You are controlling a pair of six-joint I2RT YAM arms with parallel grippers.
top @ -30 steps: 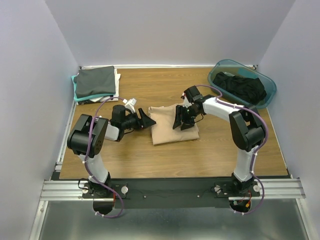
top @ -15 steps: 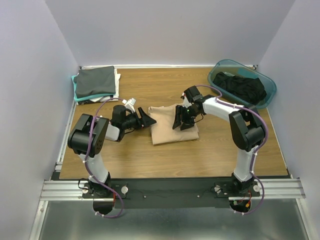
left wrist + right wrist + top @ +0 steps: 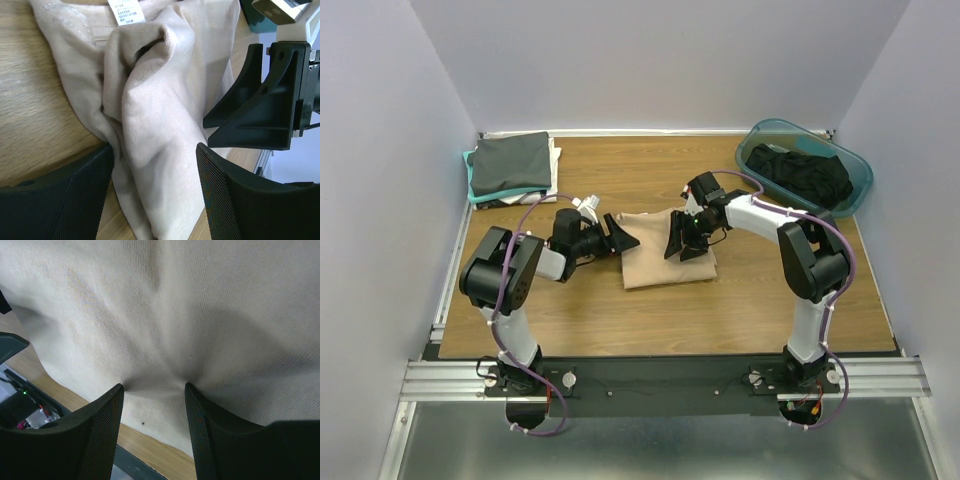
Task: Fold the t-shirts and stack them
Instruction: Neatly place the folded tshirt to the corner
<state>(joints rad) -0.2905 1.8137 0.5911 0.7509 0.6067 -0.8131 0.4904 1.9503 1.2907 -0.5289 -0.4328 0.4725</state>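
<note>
Nearest you, in the middle of the table (image 3: 620, 170), lies the tan t-shirt (image 3: 655, 265), folded down to a rough rectangle. Your left claw (image 3: 625, 238) stands wide at its left edge. In the left wrist view the fingers flank a rumpled fold of the cloth without closing on it, with the collar and white label (image 3: 125, 10) at the top of the frame. Your right claw (image 3: 685, 248) sits on the shirt's right part, jaws parted and pressing down. The right wrist view shows the cloth puckered between the fingers, not pinched.

Treat the shirt as light, limp and likely to slide on the wood. It will probably sag and come unfolded if you lift it by a single layer. My judgement is that you should take the whole folded edge, every layer together, and hold the far side down while you do.

Farther back, at the upper left, the stack of folded shirts (image 3: 510, 165) rests with a dark grey one on top and teal and white edges showing beneath. At the upper right, the teal tub (image 3: 860, 185) holds a crumpled black shirt (image 3: 805, 172), not yet folded.
</note>
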